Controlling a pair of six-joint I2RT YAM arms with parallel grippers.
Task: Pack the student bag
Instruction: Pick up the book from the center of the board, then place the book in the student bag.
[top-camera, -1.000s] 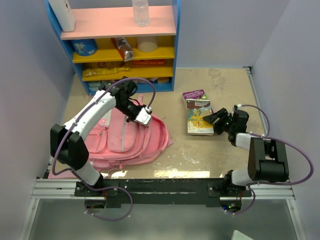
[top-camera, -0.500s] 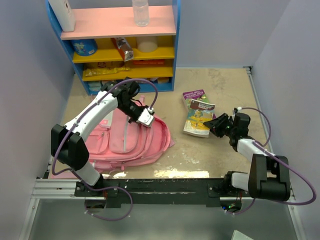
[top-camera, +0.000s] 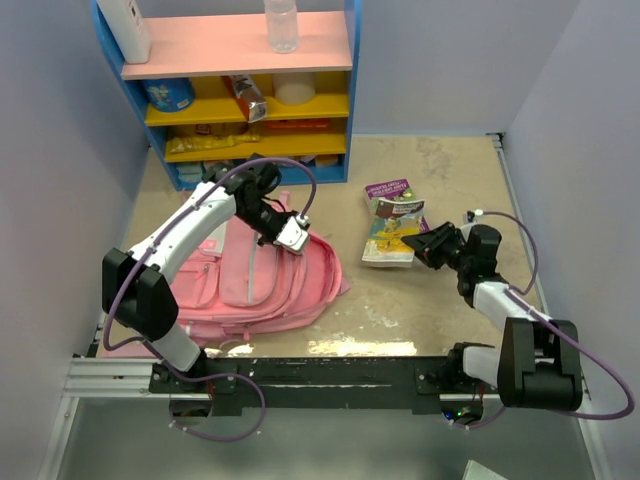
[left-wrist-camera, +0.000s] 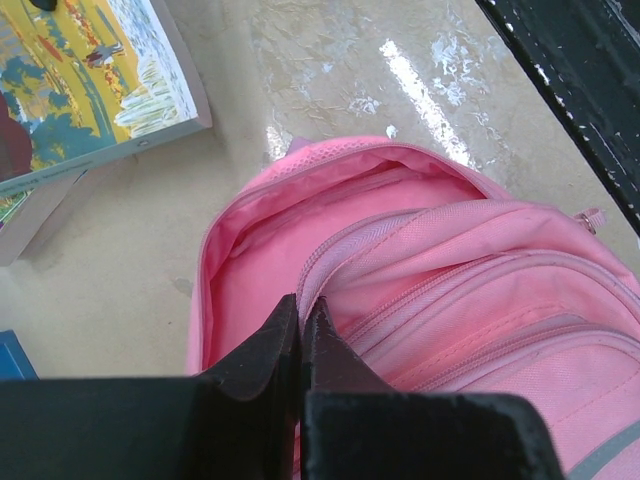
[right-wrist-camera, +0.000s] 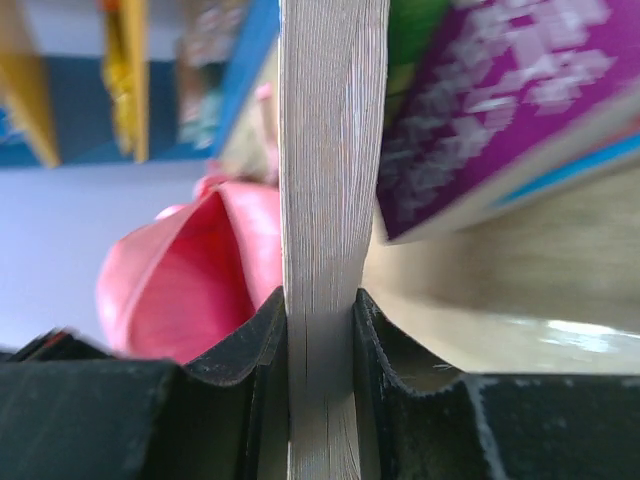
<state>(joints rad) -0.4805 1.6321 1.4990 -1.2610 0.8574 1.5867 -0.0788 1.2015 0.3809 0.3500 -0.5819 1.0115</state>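
Backpack (top-camera: 260, 285) lay left on the table (top-camera: 450, 170), mouth agape toward the right. We judged the book (top-camera: 388, 238) could slip, since our right gripper (top-camera: 428, 244) clamped only its page edge, low and outstretched. Our left gripper (top-camera: 290, 235), arm arched over, pinched shut on the mouth's fabric rim, which might sag.

Pink student bag (top-camera: 265, 285); purple book (top-camera: 388, 190); yellow-blue book (top-camera: 384, 242)

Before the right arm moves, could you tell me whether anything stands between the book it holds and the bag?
Nothing visible does. Bare table lies between the book in the right gripper and the bag, whose mouth the left gripper holds open towards it. The purple book lies on the far side, off that path.
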